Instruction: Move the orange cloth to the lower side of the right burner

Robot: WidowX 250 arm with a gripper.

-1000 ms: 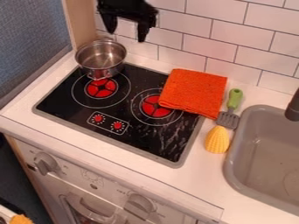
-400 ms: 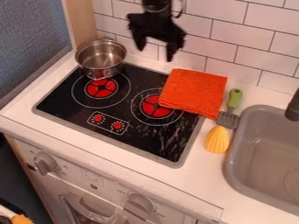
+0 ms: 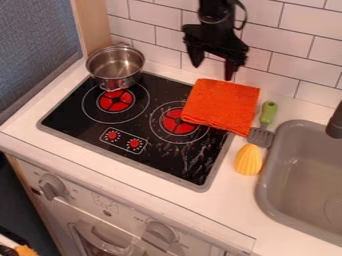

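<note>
Orange cloth (image 3: pixel 224 106) is lying just below your gripper (image 3: pixel 212 72), overlapping the right burner (image 3: pixel 177 122), which is sitting farther below. You are holding its jaws parted and empty, probably so they can straddle the fabric and carry it past the burner to its lower side.

The gripper (image 3: pixel 214 73) is moving right and down the view across the 3 pictures. At 1.0 s ago it is hanging by the top edge, above and partly right of the pot (image 3: pixel 115 67). At 0.4 s ago it is hanging lower, between the pot and the cloth (image 3: pixel 222 106). Now its 2 fingertips are hanging just above the cloth's far edge in the view. More of the arm (image 3: pixel 215 11) is showing, with a cable (image 3: pixel 244 16) looping at its right.
</note>
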